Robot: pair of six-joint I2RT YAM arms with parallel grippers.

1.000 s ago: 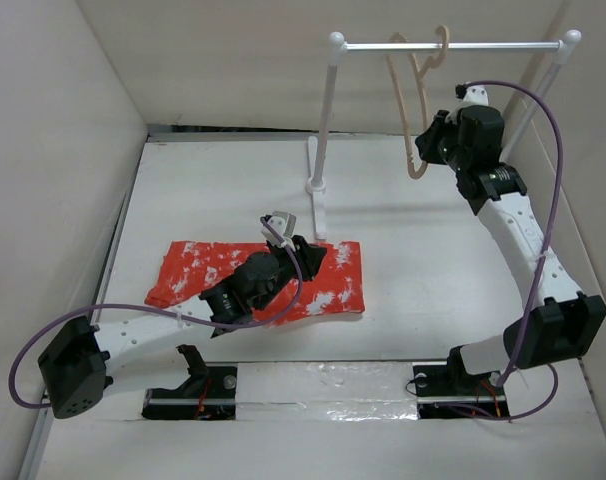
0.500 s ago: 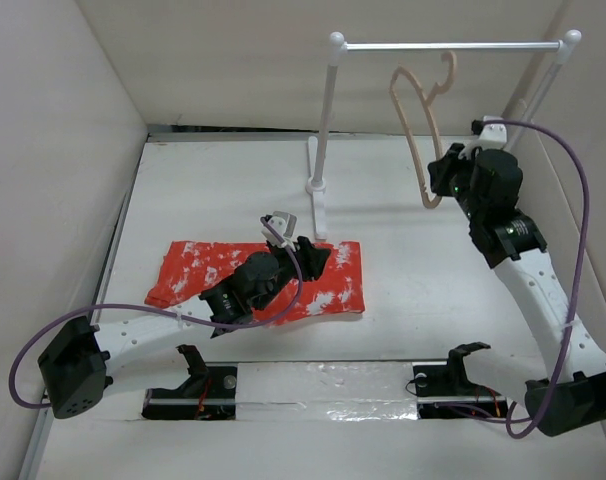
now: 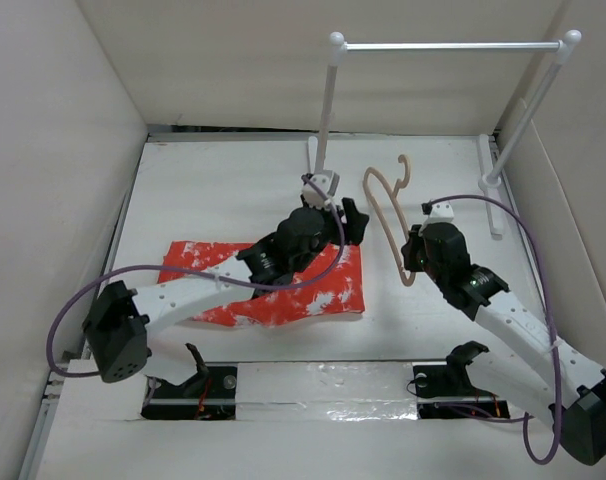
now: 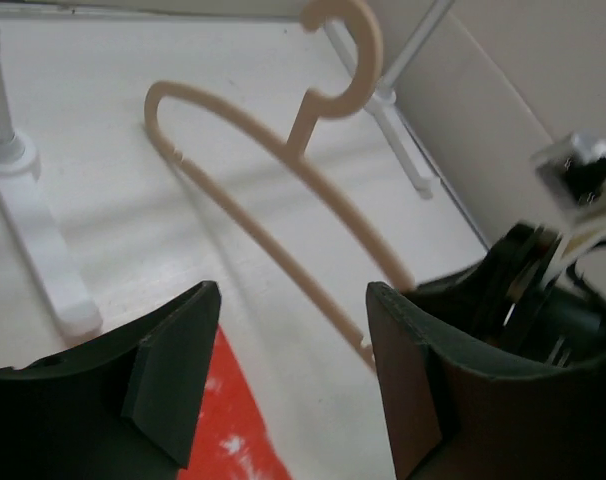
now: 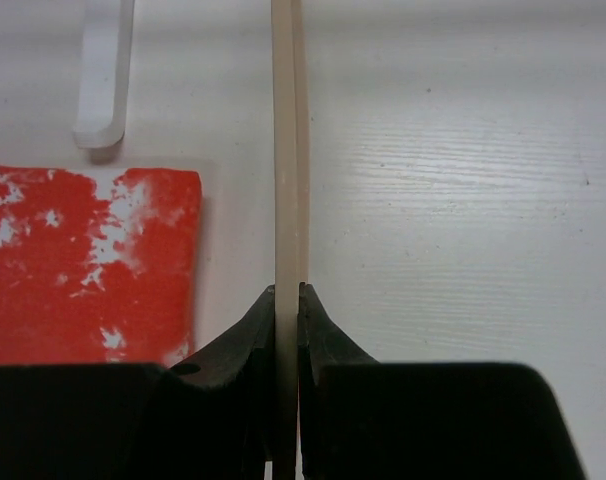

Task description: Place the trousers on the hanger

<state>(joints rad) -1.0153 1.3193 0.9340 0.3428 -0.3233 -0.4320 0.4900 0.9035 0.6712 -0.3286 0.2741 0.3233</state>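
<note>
The red-orange trousers [image 3: 273, 290] lie folded flat on the table, left of centre; they also show in the right wrist view [image 5: 83, 260] and the left wrist view [image 4: 233, 430]. My right gripper [image 3: 411, 255] is shut on the lower end of the beige hanger [image 3: 388, 215] and holds it upright, hook at the top, just right of the trousers' edge. The right wrist view shows the jaws [image 5: 287, 300] pinching the hanger bar [image 5: 288, 150]. My left gripper [image 3: 348, 218] is open and empty above the trousers' far right corner, facing the hanger [image 4: 283, 170].
The white two-post rail rack [image 3: 443, 45] stands at the back, its left foot [image 3: 318, 185] near my left gripper and its right foot [image 3: 490, 195] by the right wall. White walls close in the table on three sides.
My right arm has taken the hanger off the rail and brought it down and left towards the trousers. My left gripper has risen off the trousers and moved right towards the hanger.
</note>
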